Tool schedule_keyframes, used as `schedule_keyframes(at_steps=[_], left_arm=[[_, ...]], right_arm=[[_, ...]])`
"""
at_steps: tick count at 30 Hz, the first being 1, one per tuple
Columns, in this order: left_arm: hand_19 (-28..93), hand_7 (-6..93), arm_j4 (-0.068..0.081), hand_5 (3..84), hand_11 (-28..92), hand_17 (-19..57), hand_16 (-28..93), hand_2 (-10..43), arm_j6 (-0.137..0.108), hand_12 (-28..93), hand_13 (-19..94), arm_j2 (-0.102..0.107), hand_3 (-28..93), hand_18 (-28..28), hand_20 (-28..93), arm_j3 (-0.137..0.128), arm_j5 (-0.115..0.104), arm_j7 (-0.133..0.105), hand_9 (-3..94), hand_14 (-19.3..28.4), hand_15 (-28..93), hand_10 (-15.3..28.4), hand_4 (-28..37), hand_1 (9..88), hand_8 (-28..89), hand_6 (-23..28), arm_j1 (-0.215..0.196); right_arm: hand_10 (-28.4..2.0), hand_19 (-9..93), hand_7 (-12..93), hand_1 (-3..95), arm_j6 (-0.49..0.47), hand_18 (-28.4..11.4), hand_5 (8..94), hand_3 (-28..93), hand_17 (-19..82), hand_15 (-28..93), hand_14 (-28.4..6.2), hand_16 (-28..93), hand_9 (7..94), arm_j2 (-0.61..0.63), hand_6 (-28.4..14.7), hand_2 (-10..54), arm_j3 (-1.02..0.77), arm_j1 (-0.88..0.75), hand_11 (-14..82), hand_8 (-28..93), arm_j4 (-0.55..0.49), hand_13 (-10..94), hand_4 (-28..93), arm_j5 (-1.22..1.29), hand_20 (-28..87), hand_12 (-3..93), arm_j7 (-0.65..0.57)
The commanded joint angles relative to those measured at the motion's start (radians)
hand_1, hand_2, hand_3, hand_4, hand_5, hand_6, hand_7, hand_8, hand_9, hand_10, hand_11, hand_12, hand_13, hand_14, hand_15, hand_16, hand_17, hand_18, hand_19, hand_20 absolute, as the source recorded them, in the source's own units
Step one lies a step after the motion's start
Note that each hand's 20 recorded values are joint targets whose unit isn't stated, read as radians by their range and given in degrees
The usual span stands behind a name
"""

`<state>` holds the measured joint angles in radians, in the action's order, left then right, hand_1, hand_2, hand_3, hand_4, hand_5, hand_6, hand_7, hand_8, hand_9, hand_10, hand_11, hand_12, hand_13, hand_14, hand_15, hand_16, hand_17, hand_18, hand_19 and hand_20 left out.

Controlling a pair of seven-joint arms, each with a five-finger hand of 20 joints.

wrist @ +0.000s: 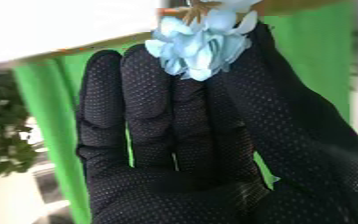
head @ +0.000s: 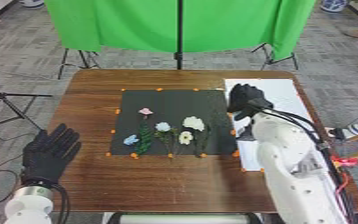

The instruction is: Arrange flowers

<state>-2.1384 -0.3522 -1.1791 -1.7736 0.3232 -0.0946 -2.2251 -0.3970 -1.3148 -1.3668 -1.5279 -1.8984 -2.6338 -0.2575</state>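
Pale blue petals mark the flower (wrist: 202, 47) at the tips of the right hand (head: 245, 98), pinched between the thumb and the fingers (wrist: 147, 75), which are nearly straight and held close together. The right arm (head: 286, 145) comes in from the near edge and stretches far forward over the white board (head: 286, 97), slightly bent, with the hand above the board's inner side, just beside the black mat (head: 171, 100), its fingers pointing away from the robot. On the mat lie a pink flower (head: 145, 111), a blue flower (head: 130, 139), a light blue bloom (head: 163, 127), a large white flower (head: 193, 123) and a smaller cream flower (head: 185, 137), their stems toward the robot. Well apart, at the left side of the brown wooden bench (head: 158, 187), the left hand (head: 51, 152) points forward, fingers straight and slightly spread. Beyond the far edge hangs a green cloth (head: 127, 25).
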Motion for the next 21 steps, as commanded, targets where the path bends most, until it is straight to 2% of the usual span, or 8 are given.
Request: schedule_keyframes(at_steps=[1, 7, 16, 19, 21], left_arm=[[35, 13.5, 0.018, 47.2, 23, -4.7, -6, 13.5, 0.006, 13, 30, -0.001, 74, 15.1, 18, 0.012, 0.005, 0.02, 41.0, 15.6, 44, 15.1, -28.3, 29.8, -9, 10.3, 0.009], [35, 13.4, 0.014, 47.2, 23, -4.8, -6, 13.5, -0.004, 13, 30, 0.0, 74, 15.2, 18, -0.002, 0.005, 0.012, 41.0, 15.7, 44, 15.0, -28.3, 29.8, -9, 10.3, 0.001], [35, 13.4, 0.019, 47.2, 23, -4.8, -6, 13.5, -0.002, 13, 30, 0.002, 74, 15.2, 18, 0.001, 0.007, 0.025, 40.9, 15.6, 44, 15.0, -28.3, 29.7, -9, 10.3, 0.007], [35, 13.2, 0.016, 46.7, 23, -4.7, -6, 13.5, -0.013, 13, 30, 0.004, 74, 15.1, 18, -0.001, 0.005, 0.021, 40.9, 15.6, 44, 15.0, -28.3, 29.7, -9, 10.3, 0.005], [35, 13.0, 0.014, 45.9, 23, -4.7, -6, 13.5, -0.011, 13, 30, 0.002, 74, 15.1, 18, -0.004, 0.006, 0.019, 40.9, 15.5, 44, 15.0, -28.3, 29.8, -9, 10.4, 0.003]], right_arm=[[-10.2, 75, 46, 60.0, -0.037, -21.0, 67.0, 68, 30, 60, -9.7, 42, 74.5, -0.097, -1.1, -9.5, 0.052, -0.09, 24.2, 7, -0.044, 61, -28, -0.013, 36, 51.2, -0.002], [-10.6, 76, 46, 60.1, -0.034, -21.2, 67.0, 68, 29, 60, -9.8, 42, 74.0, -0.087, -1.2, -9.5, 0.051, -0.126, 23.8, 8, -0.055, 61, -28, -0.017, 36, 51.1, -0.025], [-11.1, 76, 45, 59.8, -0.023, -21.4, 66.7, 68, 29, 60, -10.1, 42, 73.9, -0.084, -1.5, -9.5, 0.026, -0.175, 23.4, 8, -0.073, 60, -28, -0.018, 36, 50.6, -0.009], [-12.4, 74, 38, 57.1, -0.045, -21.6, 65.3, 68, 28, 58, -11.2, 39, 73.2, -0.094, -3.0, -9.4, 0.025, -0.173, 18.0, 3, -0.072, 59, -28, -0.001, 34, 45.2, -0.01], [-13.9, 74, 32, 55.2, -0.038, -21.7, 64.4, 69, 27, 58, -11.8, 36, 70.1, -0.098, -4.1, -9.5, 0.03, -0.169, 20.0, 1, -0.069, 58, -28, 0.008, 33, 35.5, -0.021]])
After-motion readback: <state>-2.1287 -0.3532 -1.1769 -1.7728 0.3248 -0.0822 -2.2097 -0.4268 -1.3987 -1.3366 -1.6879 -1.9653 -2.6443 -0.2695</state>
